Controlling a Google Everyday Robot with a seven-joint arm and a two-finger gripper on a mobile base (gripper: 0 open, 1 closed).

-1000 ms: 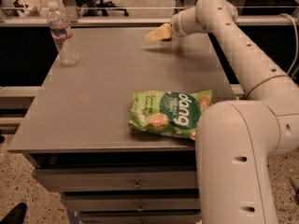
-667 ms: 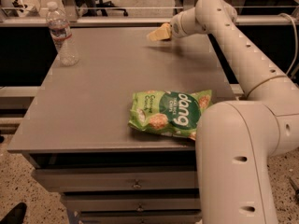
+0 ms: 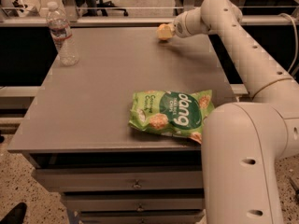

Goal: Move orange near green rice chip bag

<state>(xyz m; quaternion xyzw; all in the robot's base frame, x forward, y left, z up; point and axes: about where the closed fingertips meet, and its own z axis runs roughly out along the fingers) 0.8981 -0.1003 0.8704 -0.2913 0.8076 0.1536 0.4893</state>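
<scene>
The green rice chip bag (image 3: 172,113) lies flat near the front right of the grey table (image 3: 93,97), white "dang" lettering facing up. My gripper (image 3: 164,31) is at the far edge of the table, low over the surface, well behind the bag. A pale yellow-orange lump shows at its tip. I cannot tell whether that is the orange or part of the gripper. No separate orange shows anywhere on the table.
A clear plastic water bottle (image 3: 62,34) stands upright at the far left corner. My arm (image 3: 243,50) runs along the table's right side, and its big lower link (image 3: 243,167) covers the front right corner. Drawers (image 3: 135,185) sit below the top.
The tip of my gripper has drawn in slightly to the right and looks more compact than before. The bag and bottle have not moved.
</scene>
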